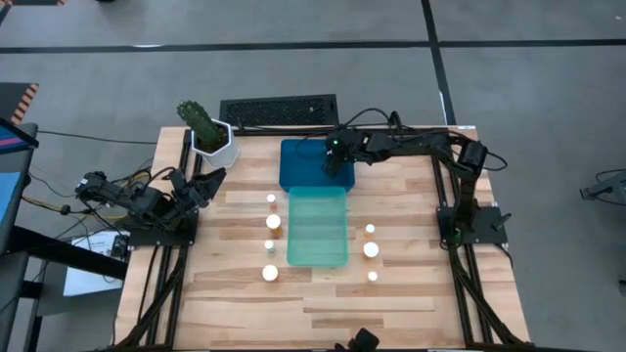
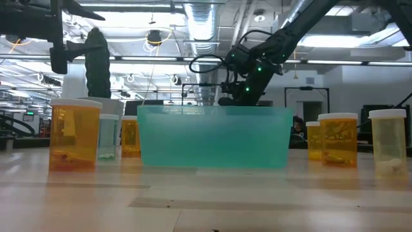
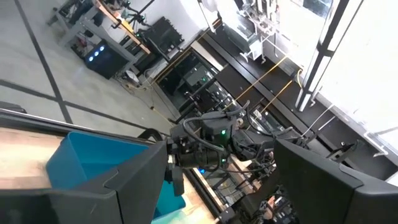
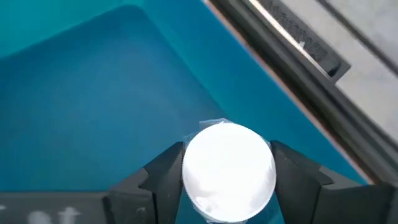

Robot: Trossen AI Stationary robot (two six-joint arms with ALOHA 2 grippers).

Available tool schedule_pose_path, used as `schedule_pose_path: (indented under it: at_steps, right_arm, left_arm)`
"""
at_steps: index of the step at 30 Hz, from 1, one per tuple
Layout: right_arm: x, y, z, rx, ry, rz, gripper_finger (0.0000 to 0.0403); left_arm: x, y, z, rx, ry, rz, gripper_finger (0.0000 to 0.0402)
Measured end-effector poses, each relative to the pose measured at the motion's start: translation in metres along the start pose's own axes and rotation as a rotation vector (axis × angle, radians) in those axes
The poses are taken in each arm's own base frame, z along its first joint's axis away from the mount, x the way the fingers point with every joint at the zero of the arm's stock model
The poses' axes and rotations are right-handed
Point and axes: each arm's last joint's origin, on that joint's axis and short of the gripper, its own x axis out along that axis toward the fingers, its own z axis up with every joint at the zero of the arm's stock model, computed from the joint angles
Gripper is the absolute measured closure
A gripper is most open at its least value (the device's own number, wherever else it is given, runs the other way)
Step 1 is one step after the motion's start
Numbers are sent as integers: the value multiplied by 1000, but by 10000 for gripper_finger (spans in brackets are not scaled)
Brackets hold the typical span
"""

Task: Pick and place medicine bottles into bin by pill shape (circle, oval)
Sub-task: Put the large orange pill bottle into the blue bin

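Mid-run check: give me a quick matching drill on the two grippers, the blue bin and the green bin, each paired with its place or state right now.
Column one:
1. right gripper
2. left gripper
3. blue bin
4. green bin

Column two:
A. table centre, between two groups of bottles
B. far side of the table, under the right gripper
C. shut on a white-capped bottle
D. idle near the plant pot

Pairs: 1-C, 2-D, 3-B, 4-A
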Motion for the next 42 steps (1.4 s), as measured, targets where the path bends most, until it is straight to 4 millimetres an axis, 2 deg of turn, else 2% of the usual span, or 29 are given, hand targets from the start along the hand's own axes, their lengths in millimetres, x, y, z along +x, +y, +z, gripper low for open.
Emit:
schedule_pose_path:
  at_steps: [9, 15, 22, 28, 33, 36, 39, 42]
  right_arm:
    - [-1, -1, 1, 2, -8, 0, 178]
    - [-1, -1, 0, -4, 5, 2, 141]
    - [-12, -3, 22, -52, -1, 1, 88]
    - [-28, -8, 49, -71, -24, -2, 77]
    - [-64, -16, 69, -88, -88, 10, 81]
    - [-96, -24, 75, -79, -143, 17, 81]
    - [-134, -32, 76, -76, -209, 44, 82]
    - [-170, -37, 67, -69, -262, 120, 82]
  left_arm:
    - [0, 0, 0, -4, 0, 0, 113]
    - [0, 0, 0, -4, 0, -1, 113]
    - [0, 0, 0, -5, 7, -10, 113]
    - [0, -1, -1, -11, 19, -27, 113]
    - [0, -1, -1, -11, 21, -30, 113]
    - [0, -1, -1, -10, 21, -30, 113]
    - [0, -1, -1, -9, 21, -29, 113]
    - [0, -1, -1, -9, 21, -29, 113]
